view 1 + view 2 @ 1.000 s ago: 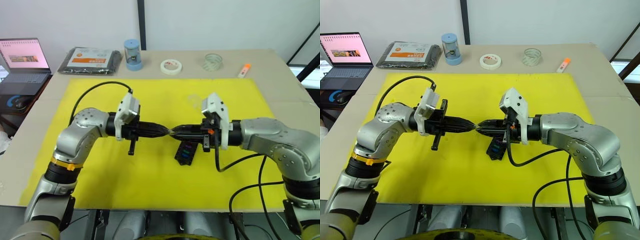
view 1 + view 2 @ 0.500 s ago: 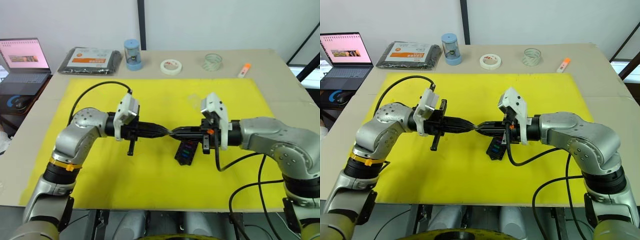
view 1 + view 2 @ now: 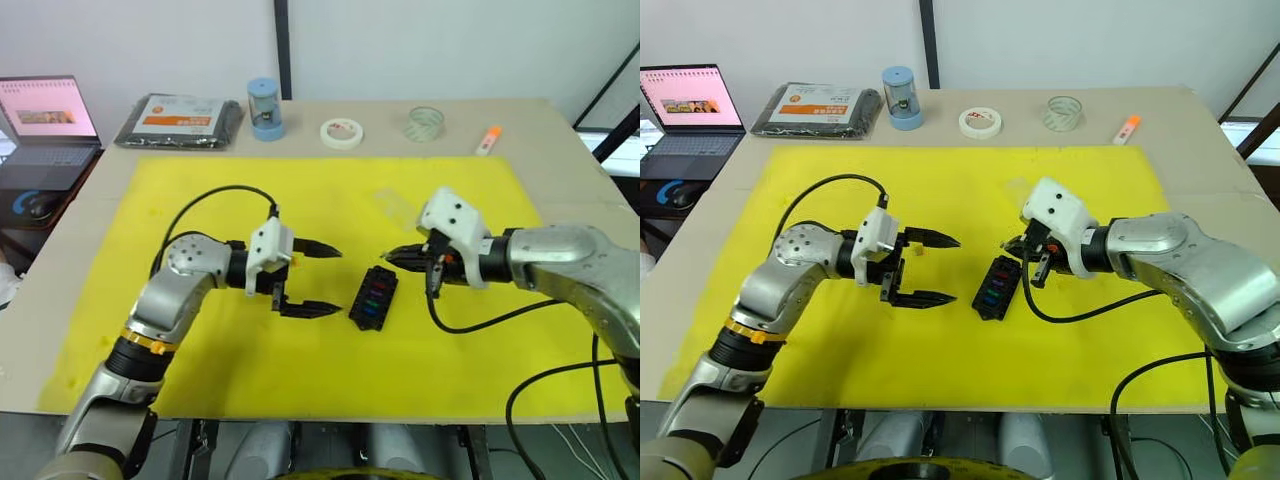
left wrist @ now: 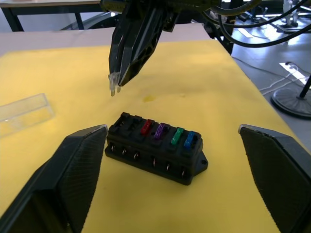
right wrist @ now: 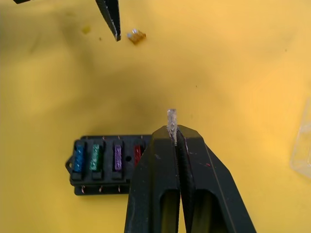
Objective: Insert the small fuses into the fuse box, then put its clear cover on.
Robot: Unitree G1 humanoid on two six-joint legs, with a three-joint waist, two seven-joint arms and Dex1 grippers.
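Yellow mat [image 3: 200, 190] mid-table; fuse box [image 3: 373, 297] at centre, four fuses seated. Left gripper [image 3: 316, 279] spread wide beside box. Right gripper [image 5: 173, 130] pinching pale fuse [image 5: 171, 119] above box. Clear cover [image 4: 25, 109] apart.

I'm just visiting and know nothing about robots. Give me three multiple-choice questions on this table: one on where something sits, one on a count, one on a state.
1. Where does the clear cover lie?
A. on the yellow mat, apart from the fuse box
B. on the fuse box
C. on the laptop

2. How many fuses sit in the fuse box?
A. one
B. four
C. six

3. How is the left gripper?
A. shut on a fuse
B. open
C. shut on a cover

A: in the left wrist view it rests on the mat.
B: red, purple, green and blue ones show.
B: its fingers stand wide apart; the right gripper pinches a pale fuse.
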